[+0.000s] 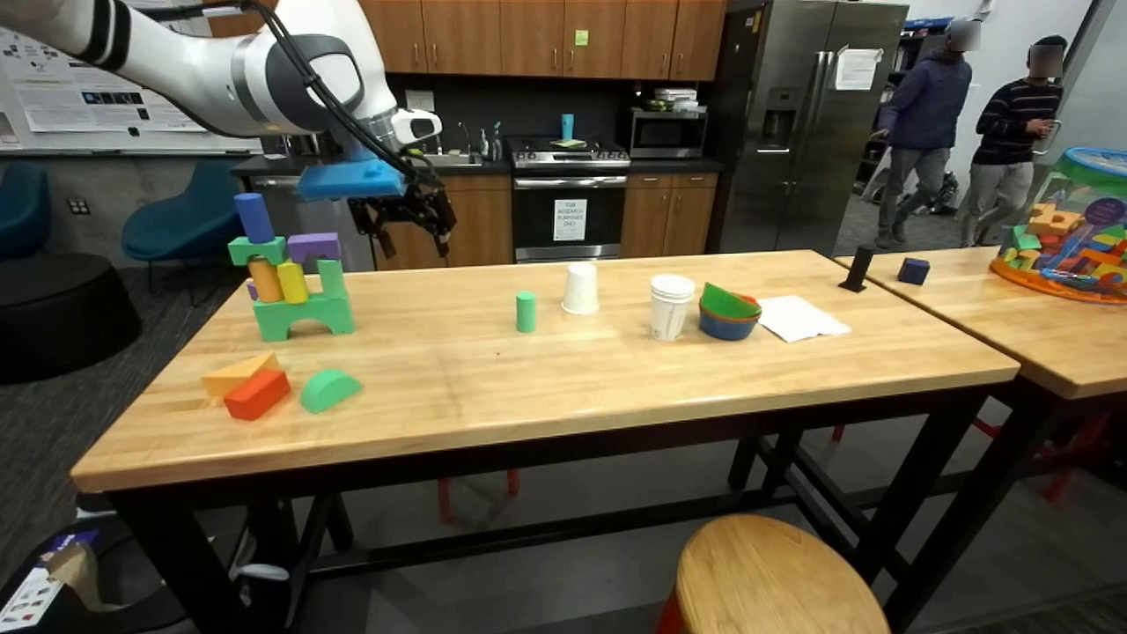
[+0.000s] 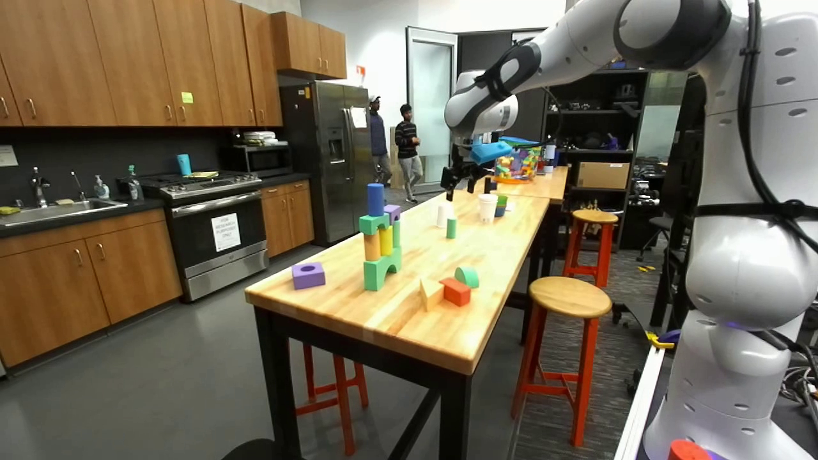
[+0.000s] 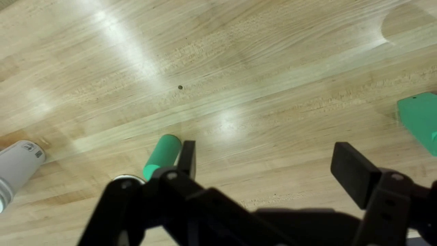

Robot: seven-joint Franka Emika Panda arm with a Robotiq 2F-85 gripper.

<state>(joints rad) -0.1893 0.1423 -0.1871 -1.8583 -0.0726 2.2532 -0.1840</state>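
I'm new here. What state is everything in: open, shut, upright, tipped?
Black robot pincer: open, holding nothing.
Green cylindrical block: upright.
Tapered white paper cup: upside down.
Printed white paper cup: upright.
Round blue bowl: upright, holding tilted green bowl.
Multicoloured block tower: standing.
Black glass oven door: shut.
Dark steel refrigerator doors: shut.
Brown wooden wall cupboards: shut.
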